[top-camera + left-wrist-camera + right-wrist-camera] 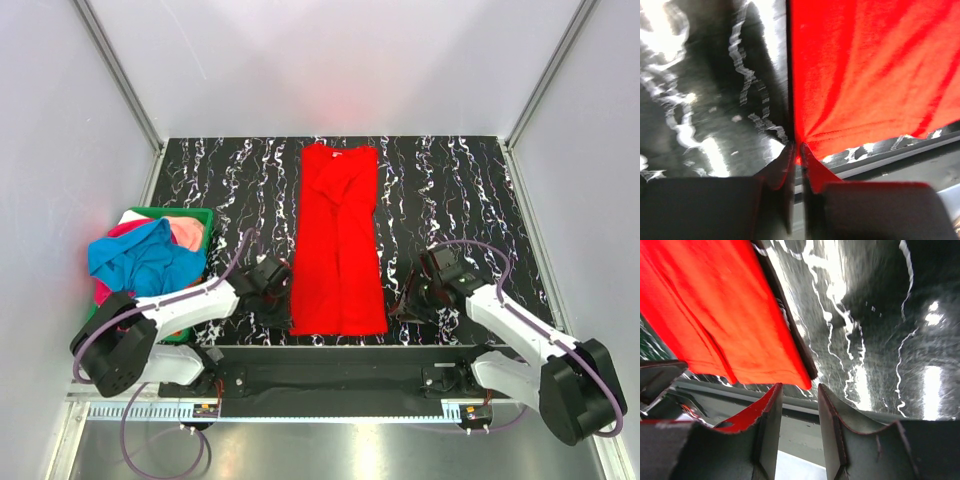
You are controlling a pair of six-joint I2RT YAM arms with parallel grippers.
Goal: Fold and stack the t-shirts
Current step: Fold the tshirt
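A bright red t-shirt (pixel 338 240) lies folded into a long narrow strip down the middle of the black marbled table (pixel 450 200). My left gripper (pixel 288 288) sits at the strip's near left corner. In the left wrist view its jaws (pixel 796 147) are pinched together on the hem corner of the red t-shirt (pixel 870 75), and the cloth puckers toward the tips. My right gripper (pixel 405 300) is low beside the near right corner. In the right wrist view it (pixel 800 387) stands open, just short of the red t-shirt's corner (pixel 715 315), with nothing between its fingers.
A green bin (pixel 175 212) at the table's left edge holds a heap of t-shirts: blue (pixel 140 260) on top, orange-pink (pixel 187 233) behind. Both grippers are close to the table's near edge (pixel 330 345). White walls enclose the table.
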